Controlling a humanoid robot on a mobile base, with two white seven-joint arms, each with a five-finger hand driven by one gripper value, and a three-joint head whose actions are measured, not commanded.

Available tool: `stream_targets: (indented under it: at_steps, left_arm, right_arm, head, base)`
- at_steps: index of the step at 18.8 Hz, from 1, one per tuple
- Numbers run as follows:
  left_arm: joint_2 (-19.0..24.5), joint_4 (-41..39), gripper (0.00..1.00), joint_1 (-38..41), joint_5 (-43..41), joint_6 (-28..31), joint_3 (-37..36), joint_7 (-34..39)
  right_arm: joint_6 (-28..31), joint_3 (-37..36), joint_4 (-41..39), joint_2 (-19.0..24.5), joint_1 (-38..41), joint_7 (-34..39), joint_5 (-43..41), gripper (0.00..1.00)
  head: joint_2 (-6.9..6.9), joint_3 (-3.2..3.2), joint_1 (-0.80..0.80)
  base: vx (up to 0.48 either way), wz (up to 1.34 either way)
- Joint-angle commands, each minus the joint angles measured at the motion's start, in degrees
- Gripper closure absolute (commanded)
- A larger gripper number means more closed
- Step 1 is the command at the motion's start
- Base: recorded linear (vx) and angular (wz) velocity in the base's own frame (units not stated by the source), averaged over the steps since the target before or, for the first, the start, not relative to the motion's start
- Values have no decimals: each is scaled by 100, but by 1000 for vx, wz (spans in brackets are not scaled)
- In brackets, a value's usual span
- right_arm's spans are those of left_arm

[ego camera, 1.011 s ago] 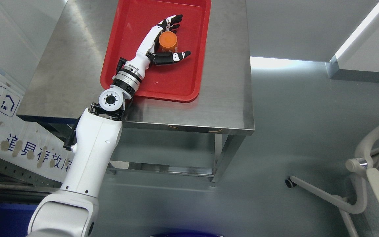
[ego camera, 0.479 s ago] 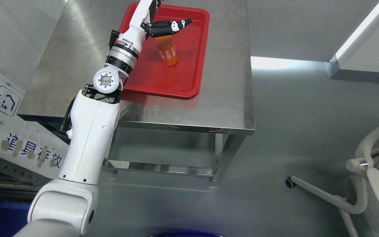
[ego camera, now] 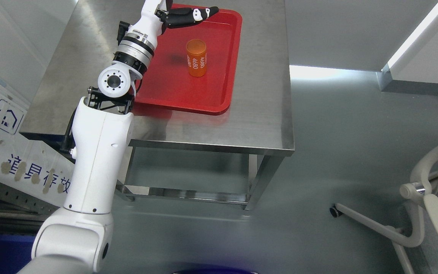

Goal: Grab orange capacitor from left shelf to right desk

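An orange capacitor [ego camera: 196, 58] with white print stands upright in the red tray [ego camera: 181, 91] on the steel desk [ego camera: 261, 95]. My left hand [ego camera: 183, 13] is raised above the tray's far left part, up and left of the capacitor and clear of it. Only its black thumb and part of the palm show, the other digits being cut off by the top edge. The hand holds nothing. My right arm does not appear.
A white shelf panel [ego camera: 10, 160] with blue characters stands at the lower left beside my arm. A pale office chair [ego camera: 428, 198] sits on the grey floor at the right. The desk's front edge [ego camera: 211, 146] runs below the tray.
My left hand let go of the capacitor, which now stands alone in the tray. The hand rose and drew back toward the top left, partly leaving the picture.
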Motion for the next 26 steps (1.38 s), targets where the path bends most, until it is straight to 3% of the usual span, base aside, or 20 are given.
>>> stream_targets:
  at_steps: [1, 6, 10, 26]
  left_arm:
    - [227, -1221, 0, 1198, -6, 88, 795, 4]
    - [147, -1555, 0, 1570, -14, 9, 1368, 74]
    - [98, -1565, 0, 1728, -41, -96, 1439, 723]
    - [270, -1556, 0, 2396, -50, -114, 1430, 681]
  right_arm:
    - [-4, -62, -193, -100, 79, 1, 0, 0]
    - [-4, -62, -193, -100, 79, 1, 0, 0]
    - [-4, -62, -193, -100, 79, 1, 0, 0]
    - [-4, -62, -193, -100, 79, 1, 0, 0]
  head:
    - [0, 0, 0]
    - [0, 0, 0]
    - [0, 0, 0]
    - [0, 0, 0]
  base:
    - [0, 0]
    - [0, 0]
    - [0, 0]
    - [0, 0]
